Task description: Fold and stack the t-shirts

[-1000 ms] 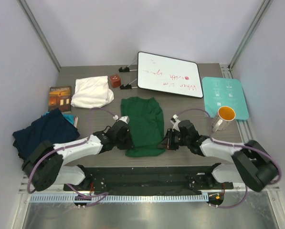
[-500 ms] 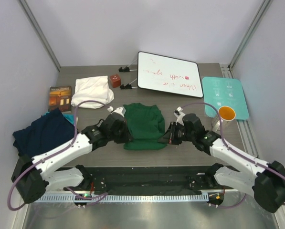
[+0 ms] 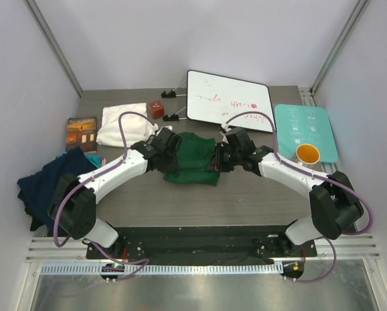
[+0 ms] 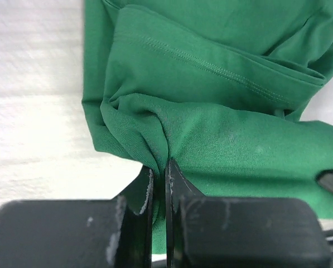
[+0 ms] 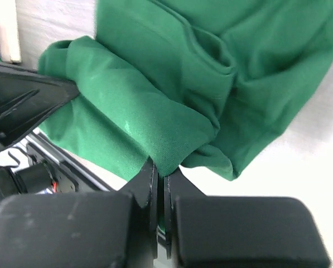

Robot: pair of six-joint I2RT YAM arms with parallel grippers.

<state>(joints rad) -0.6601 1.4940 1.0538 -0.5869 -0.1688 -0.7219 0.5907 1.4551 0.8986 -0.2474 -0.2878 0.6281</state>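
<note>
Grey table: left gripper and right gripper each clamp a green shirt edge, just beside the whiteboard. Thin pinches; if one slips, your fold skews.

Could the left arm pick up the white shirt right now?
Probably not yet: the left gripper is shut on the green shirt. The white shirt lies close by, with nothing between.

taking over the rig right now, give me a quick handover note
The left tool is shut on the green t-shirt, pinching its left edge; the right tool is shut on its right edge.
The white t-shirt lies folded beside the book; the navy t-shirt is crumpled nearer than the book.
Done: white looks folded.
Left: finish the green fold, fold navy, stack all three.
</note>
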